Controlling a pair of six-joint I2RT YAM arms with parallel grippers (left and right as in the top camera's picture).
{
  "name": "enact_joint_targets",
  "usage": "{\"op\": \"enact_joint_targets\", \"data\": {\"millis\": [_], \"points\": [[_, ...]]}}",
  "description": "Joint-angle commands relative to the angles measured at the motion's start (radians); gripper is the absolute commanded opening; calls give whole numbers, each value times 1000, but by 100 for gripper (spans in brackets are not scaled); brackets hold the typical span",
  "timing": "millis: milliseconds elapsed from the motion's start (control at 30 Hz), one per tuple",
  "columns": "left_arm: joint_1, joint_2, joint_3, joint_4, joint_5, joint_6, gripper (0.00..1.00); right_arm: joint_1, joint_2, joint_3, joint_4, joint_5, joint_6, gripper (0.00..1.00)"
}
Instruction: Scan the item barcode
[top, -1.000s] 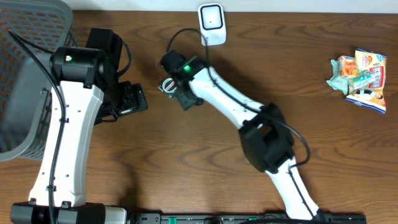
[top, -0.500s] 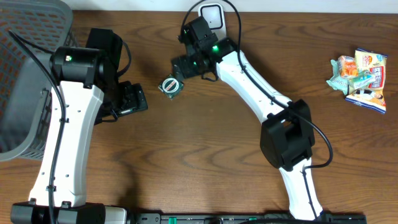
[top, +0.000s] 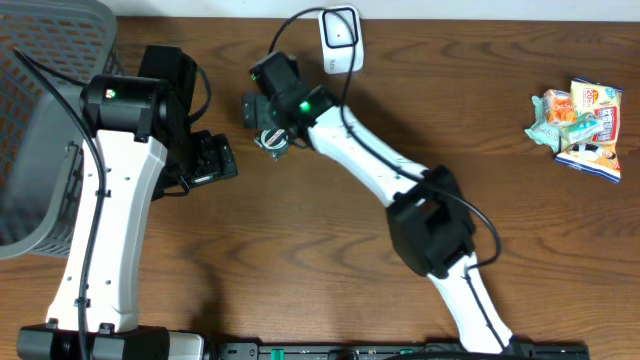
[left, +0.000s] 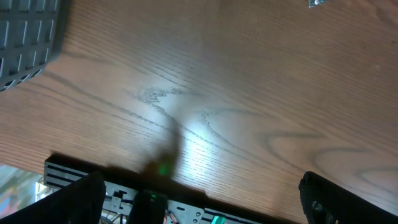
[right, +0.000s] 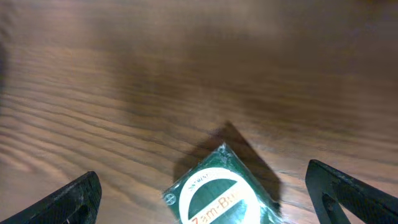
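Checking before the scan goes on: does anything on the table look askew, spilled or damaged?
Nothing looks spilled or damaged. The small green box lies loose on the table, printed top up and turned corner-on to the open right claw. No barcode shows.

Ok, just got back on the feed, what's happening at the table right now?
The right gripper hangs open over the small green Zam-Buk pack, which lies on the wooden table near the white scanner. Its fingers stand wide on either side and do not touch it. The left gripper is open and empty beside the grey basket. Snack packets wait at the far right. Nothing is being held up to the scanner.
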Motion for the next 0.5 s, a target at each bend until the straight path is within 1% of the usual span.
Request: {"op": "enact_joint_targets", "data": {"millis": [0,167,267,467], "points": [[2,4,-1,-3,-13,-2,97,15,41,0,11,43,53,99],[2,4,-1,-3,-13,-2,98,37,50,0,10,95,204,99],[2,4,-1,-3,-13,-2,98,45,51,0,5,135,236,99],[2,4,-1,-3,-13,-2,98,48,77,0,-95,138,380,99]]}}
